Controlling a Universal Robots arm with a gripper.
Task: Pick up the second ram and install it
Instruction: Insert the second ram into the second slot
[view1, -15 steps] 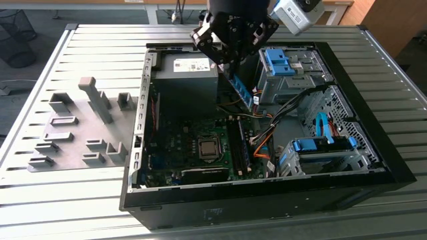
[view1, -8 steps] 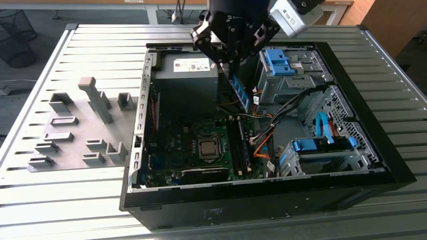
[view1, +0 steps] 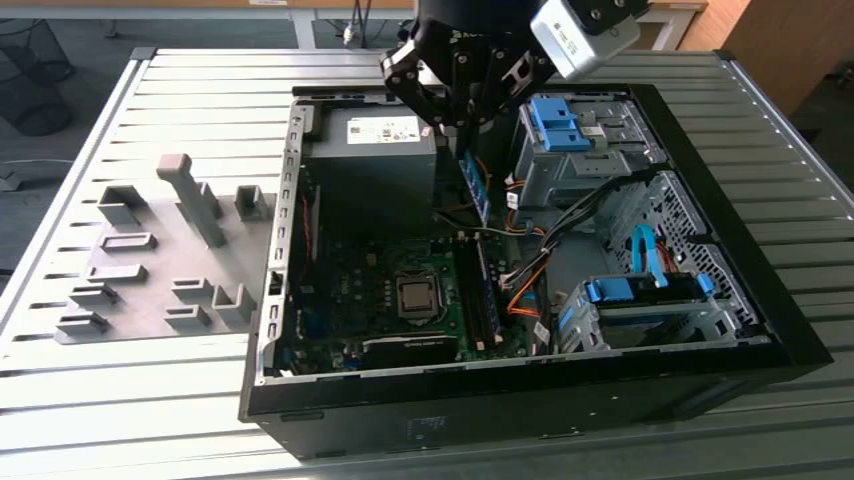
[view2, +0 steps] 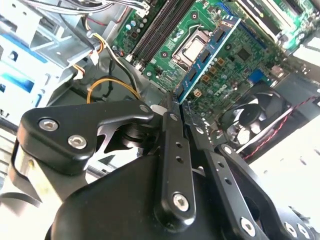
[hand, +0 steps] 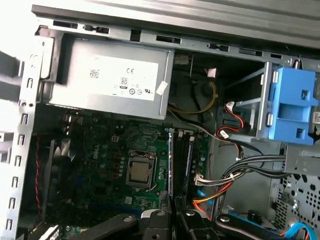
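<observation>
My gripper (view1: 455, 132) hangs over the open computer case (view1: 747, 300), shut on the second ram (view1: 474, 185), a thin blue circuit-board stick. The stick points down from the fingers, above the back half of the motherboard (view1: 360, 290). In the second wrist view the black fingers (view2: 172, 145) clamp one end of the ram (view2: 207, 55), and its black chips show along its length. In the first wrist view the ram (hand: 171, 165) appears edge-on, held by the gripper (hand: 173, 217) and lined up beside the long memory slots (hand: 184, 160). Those slots (view1: 478, 295) lie to the right of the processor socket (view1: 416, 296).
A grey power supply (view1: 374, 130) fills the case's back corner, close to the gripper. Blue drive brackets (view1: 561, 120) and cable bundles (view1: 534, 275) crowd the exterior view's right. A fan (view2: 250, 115) sits at the case wall. Grey holder blocks (view1: 160, 250) stand on the slatted table outside the case.
</observation>
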